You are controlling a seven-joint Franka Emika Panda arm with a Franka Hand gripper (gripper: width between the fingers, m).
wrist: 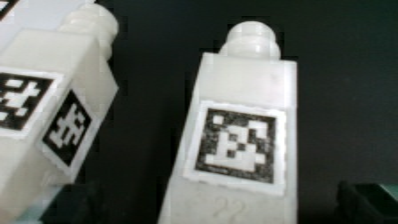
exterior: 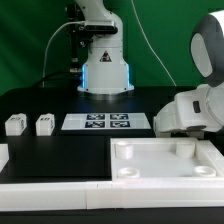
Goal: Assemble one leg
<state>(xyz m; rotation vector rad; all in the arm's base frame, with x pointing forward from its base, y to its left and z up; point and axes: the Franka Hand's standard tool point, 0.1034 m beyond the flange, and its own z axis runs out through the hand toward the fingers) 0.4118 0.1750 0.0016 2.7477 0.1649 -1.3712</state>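
On the right of the black tabletop (exterior: pixel 60 155), the Panda arm (exterior: pixel 195 105) hangs low on the far side of the big white tray-like piece (exterior: pixel 165 182). The wrist view shows its pincer (wrist: pixel 217 205) released, with the dark fingertips (wrist: pixel 370 200) spread to either side of the leg (wrist: pixel 240 130) and touching nothing in sight. The leg is a white block with a marker tag facing the camera and a rounded peg (wrist: pixel 251 40) at one end. It appears to lie on the tabletop and is not yet seated anywhere. A second leg (wrist: pixel 54 100) rests just beside it, set at a slightly different angle.

That neighbour is the likeliest source of trouble. A finger coming down on that side could land on the second leg or knock it, and it might pinch both blocks together. The leg also lies somewhat askew between the fingers, so a squeeze could twist the smooth plastic or let it slip.

The tray-like piece is the only container here. The round corner sockets (exterior: pixel 128 172) that can be seen hold no leg, and its floor looks bare.

A pair of small white blocks (exterior: pixel 45 124) stands far to the left, beyond the marker board (exterior: pixel 106 122). Whether they match the legs under the wrist cannot be told.
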